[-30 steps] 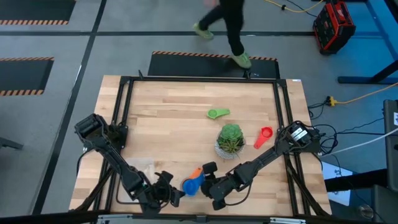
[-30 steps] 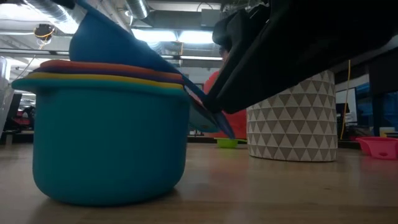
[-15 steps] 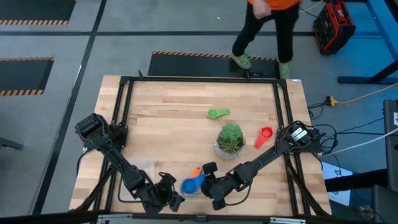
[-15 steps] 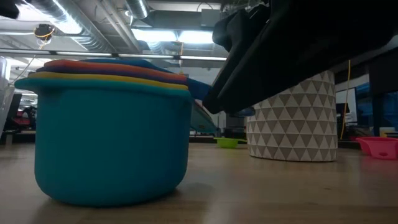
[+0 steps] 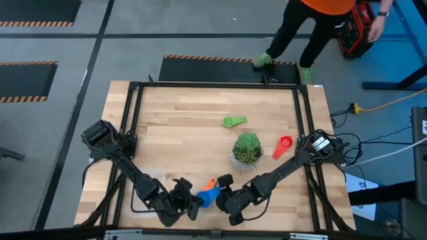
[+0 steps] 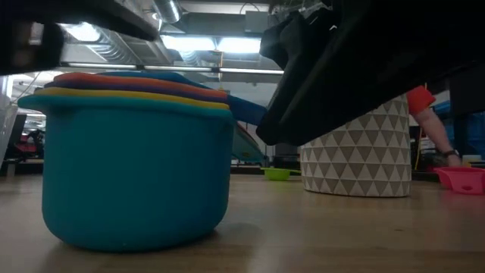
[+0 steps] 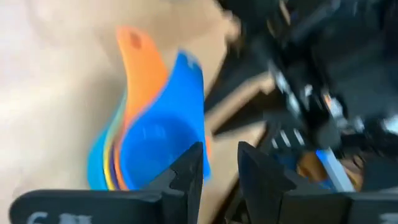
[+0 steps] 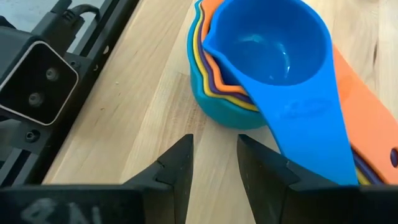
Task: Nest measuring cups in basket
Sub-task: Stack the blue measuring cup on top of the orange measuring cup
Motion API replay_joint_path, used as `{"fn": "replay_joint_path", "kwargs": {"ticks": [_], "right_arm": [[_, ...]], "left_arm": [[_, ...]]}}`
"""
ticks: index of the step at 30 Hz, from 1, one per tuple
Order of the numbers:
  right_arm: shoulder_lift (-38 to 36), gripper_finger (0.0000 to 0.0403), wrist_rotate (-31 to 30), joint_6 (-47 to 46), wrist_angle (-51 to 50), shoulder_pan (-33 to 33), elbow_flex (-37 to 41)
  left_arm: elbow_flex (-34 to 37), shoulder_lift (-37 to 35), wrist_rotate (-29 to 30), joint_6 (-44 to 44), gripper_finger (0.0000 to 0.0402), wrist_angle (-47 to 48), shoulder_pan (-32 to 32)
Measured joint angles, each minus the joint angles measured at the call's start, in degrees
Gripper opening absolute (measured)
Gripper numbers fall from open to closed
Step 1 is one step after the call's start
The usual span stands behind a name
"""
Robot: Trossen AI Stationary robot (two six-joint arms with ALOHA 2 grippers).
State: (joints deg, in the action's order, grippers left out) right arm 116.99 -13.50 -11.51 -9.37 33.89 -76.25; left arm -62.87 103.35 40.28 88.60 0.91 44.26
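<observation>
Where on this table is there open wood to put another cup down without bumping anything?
The far-left stretch of the table, between the frame rail and the green cup, is bare. Crowded: the near edge, where the left gripper and right gripper flank the nested stack, and around the potted plant and red cup.

a lab or workshop: taped floor (image 5: 40,40), red toolbox (image 5: 357,28), exposed ceiling ducts (image 6: 114,38).

Wooden table (image 5: 180,133) bears measuring cups (image 5: 208,194), potted plant (image 5: 247,150).
</observation>
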Motion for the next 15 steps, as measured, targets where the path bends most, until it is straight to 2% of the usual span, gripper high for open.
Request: {"fn": "replay_joint_path", "kwargs": {"ticks": [6, 15], "right_arm": [[0.0, 0.0128, -0.8, 0.0, 0.0, 0.0, 0.0], [0.0, 0.0128, -2.7, 0.0, 0.0, -0.4, 0.0]], "left_arm": [[0.0, 0.0, 6.1, -5.5, 0.0092, 0.5, -3.0], [0.0, 0.0, -0.7, -6.3, 0.0092, 9.5, -9.3]]}}
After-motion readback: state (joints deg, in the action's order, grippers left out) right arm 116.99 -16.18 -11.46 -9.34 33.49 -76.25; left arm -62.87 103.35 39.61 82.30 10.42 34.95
